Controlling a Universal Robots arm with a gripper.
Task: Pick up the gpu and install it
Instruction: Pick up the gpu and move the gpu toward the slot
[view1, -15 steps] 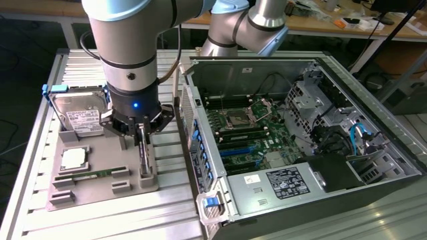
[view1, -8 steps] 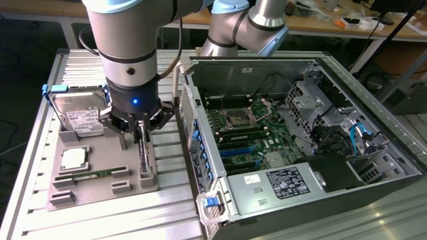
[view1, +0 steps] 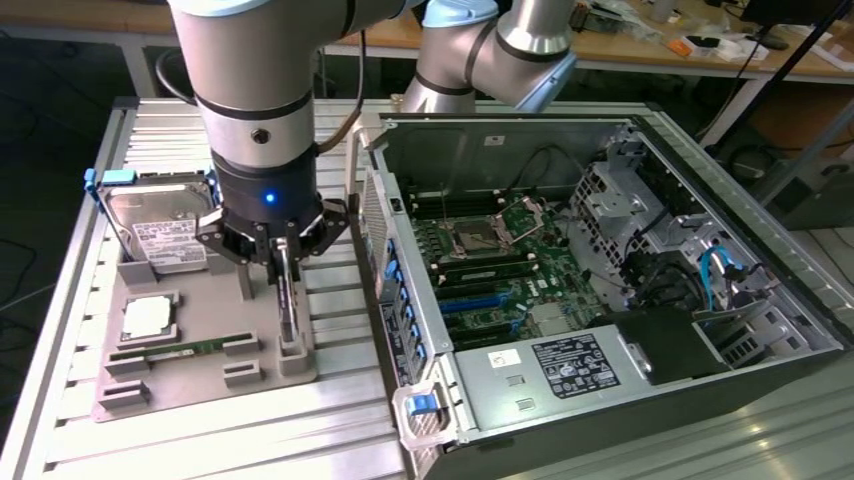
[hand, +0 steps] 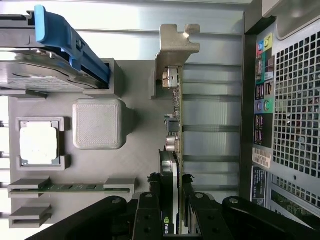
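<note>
Plainly, the gripper (view1: 284, 268) looks clenched on the gpu (hand: 176, 100), which stands on edge in the grey holder (view1: 200, 385); an off-centre grasp could tilt the card, jamming it in its slot

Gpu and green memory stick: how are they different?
The gpu stands tall on its edge; the memory stick sits low. The gpu has a metal bracket at one end; the slim memory stick has none. The gripper clasps the gpu, not the memory stick. Both sit in the grey tray.
</note>
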